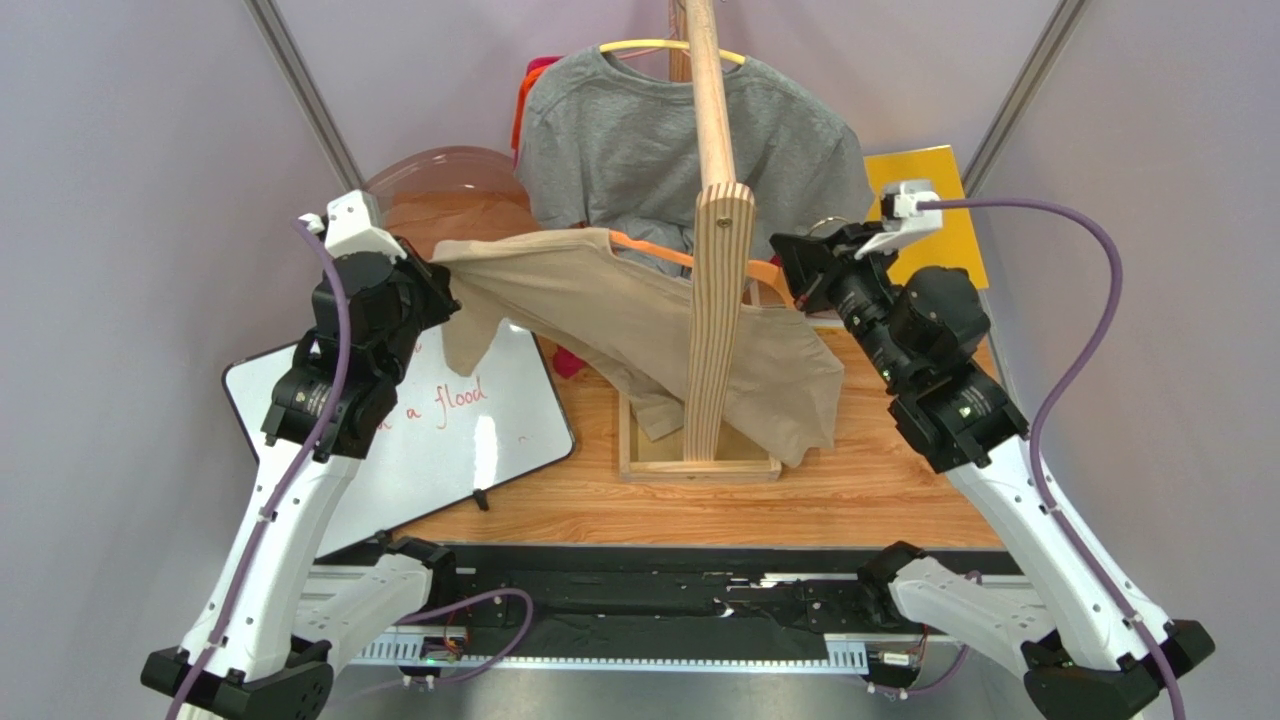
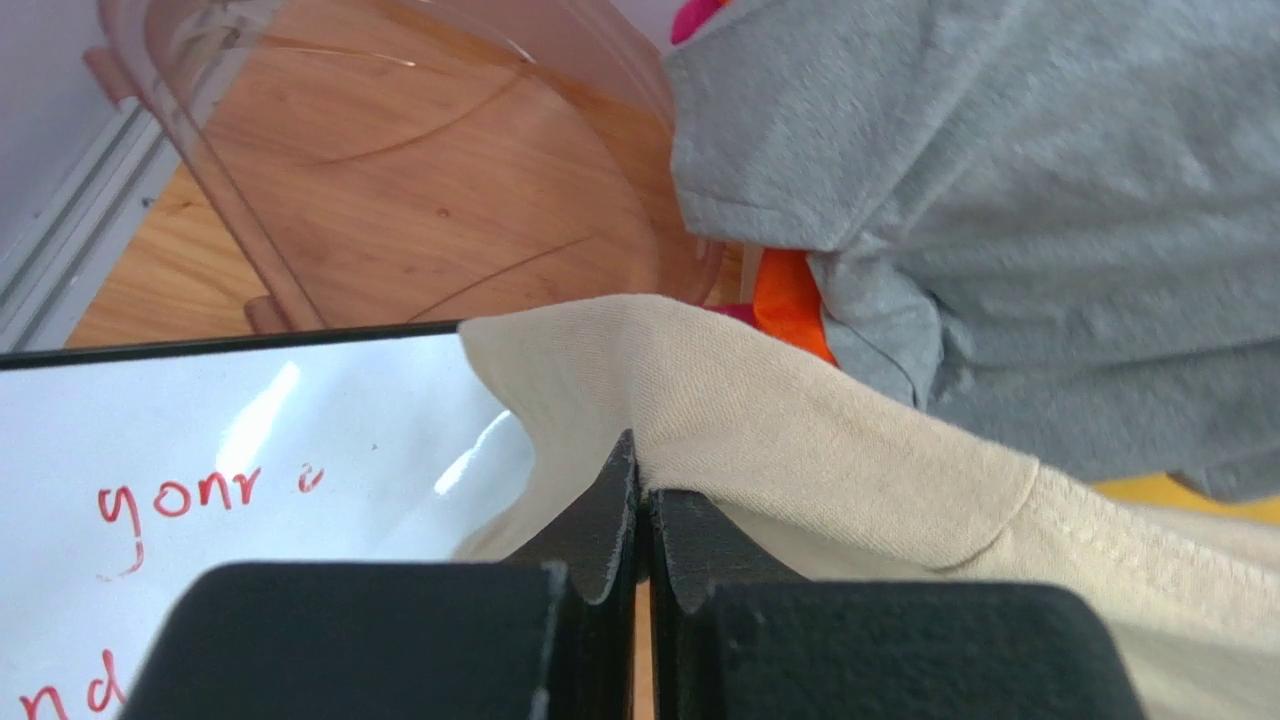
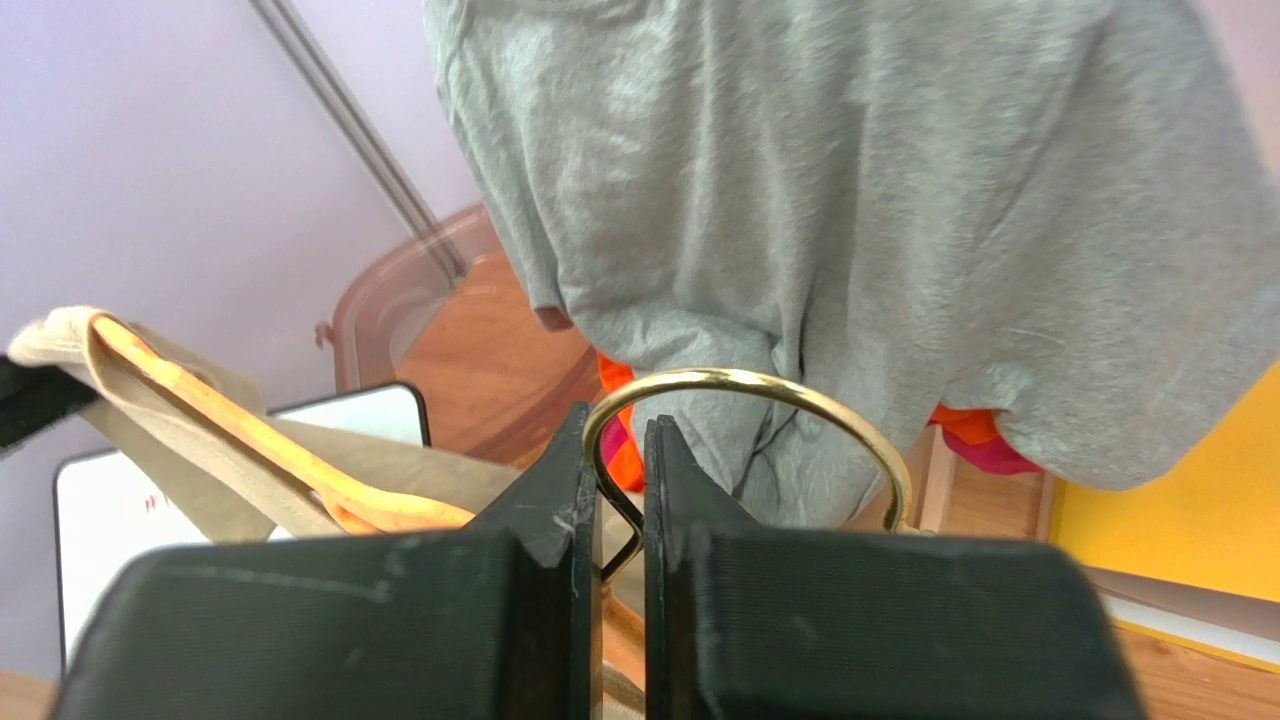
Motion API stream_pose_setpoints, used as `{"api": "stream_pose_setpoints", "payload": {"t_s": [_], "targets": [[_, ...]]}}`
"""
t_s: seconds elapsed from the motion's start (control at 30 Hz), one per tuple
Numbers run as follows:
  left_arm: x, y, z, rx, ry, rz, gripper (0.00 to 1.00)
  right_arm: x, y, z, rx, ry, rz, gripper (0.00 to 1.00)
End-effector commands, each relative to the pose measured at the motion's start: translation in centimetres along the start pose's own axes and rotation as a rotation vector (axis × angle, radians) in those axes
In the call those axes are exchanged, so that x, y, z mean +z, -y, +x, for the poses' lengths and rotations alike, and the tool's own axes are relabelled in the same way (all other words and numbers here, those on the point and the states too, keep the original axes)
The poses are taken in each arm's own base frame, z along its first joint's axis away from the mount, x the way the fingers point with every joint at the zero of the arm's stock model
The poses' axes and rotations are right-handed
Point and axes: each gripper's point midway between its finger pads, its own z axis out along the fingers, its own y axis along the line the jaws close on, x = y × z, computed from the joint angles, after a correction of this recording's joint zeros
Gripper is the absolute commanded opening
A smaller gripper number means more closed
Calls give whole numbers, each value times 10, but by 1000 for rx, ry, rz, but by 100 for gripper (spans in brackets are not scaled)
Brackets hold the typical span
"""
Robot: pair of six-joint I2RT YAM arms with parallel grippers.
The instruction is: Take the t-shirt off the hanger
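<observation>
Pinching t-shirt (image 2: 781,435) in left gripper (image 2: 643,480), right gripper (image 3: 616,435) clamping hanger (image 3: 256,435) hook, whiteboard (image 1: 451,435) reads "flood"

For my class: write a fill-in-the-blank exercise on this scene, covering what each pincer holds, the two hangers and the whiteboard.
1. The left pincer is shut on the beige t-shirt; the right pincer is shut on the metal ____ of the orange hanger.
2. The other hanger, carrying the grey t-shirt, is ____.
3. The writing on the whiteboard is ____.

Missing words: hook; yellow; red.
</observation>
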Motion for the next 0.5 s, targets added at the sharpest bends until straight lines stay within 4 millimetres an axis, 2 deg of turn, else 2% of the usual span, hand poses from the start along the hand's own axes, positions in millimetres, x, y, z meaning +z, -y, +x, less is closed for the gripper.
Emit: {"api": "stream_pose_setpoints", "payload": {"t_s": [0.0,0.1,0.13,0.2,0.27,0.3,0.37,0.4,0.43,0.47], "targets": [[-5,-41,-35,-108,162,-211,0,-18,33,-37,52,184,152,0],[-4,-43,-34,-104,166,-207,0,-31,57,-42,114,236,260,0],[-4,-39,-34,-103,161,-188,0,-33,64,-38,130,237,283,0],[-3,-36,-31,-92,149,-169,0,-39,71,-40,170,254,306,0],[1,-20,-29,-78,126,-84,0,-41,76,-39,183,259,328,0],[1,-5,-28,-66,99,-9,0,-41,76,-40,186,263,330,0],[7,11,-23,-51,61,70,0,-37,67,-45,181,263,280,0],[6,37,-22,-43,43,206,0,-29,61,-44,167,248,244,0],[9,50,-17,-26,14,272,0,-23,45,-41,148,215,155,0],[10,63,-14,-27,-8,338,0,-20,34,-51,146,238,95,0]]}}
